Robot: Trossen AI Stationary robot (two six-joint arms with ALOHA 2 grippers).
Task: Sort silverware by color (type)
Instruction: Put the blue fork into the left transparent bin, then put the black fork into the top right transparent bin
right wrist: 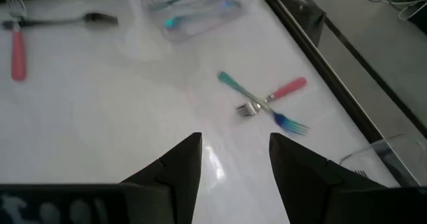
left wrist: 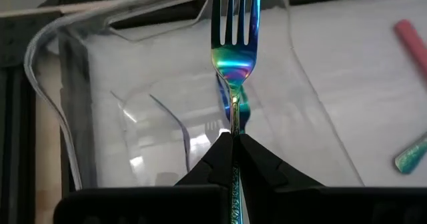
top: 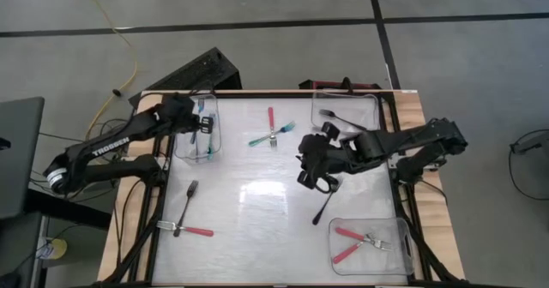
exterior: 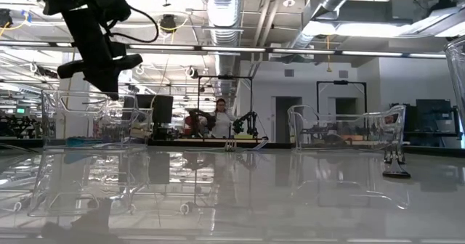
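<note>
My left gripper [top: 199, 122] is over the clear tray [top: 182, 147] at the table's far left and is shut on an iridescent blue fork [left wrist: 233, 64]. More blue forks [top: 208, 144] lie in that tray. My right gripper [top: 314, 175] hangs open above the middle of the table and touches nothing; a black fork [top: 325, 207] lies flat just nearside of it. A teal fork [right wrist: 235, 85] and a red fork [right wrist: 288, 89] lie crossed on the table. Another black fork [top: 189, 197] and red fork [top: 194, 231] lie near the left front. My left gripper pinches the blue fork between its two fingers [left wrist: 215, 156] on the handle [left wrist: 234, 121], a short way behind the head. The fork lies along the fingers, its tines [left wrist: 233, 11] pointing away from the wrist. It is lifted clear above the tray's open top.
A clear tray [top: 376, 108] at the far right holds a black fork [top: 331, 114]. A clear tray [top: 401, 237] at the near right holds red forks [top: 350, 235]. Dark rails run along the table's left and right edges. Bare white table lies between the trays.
</note>
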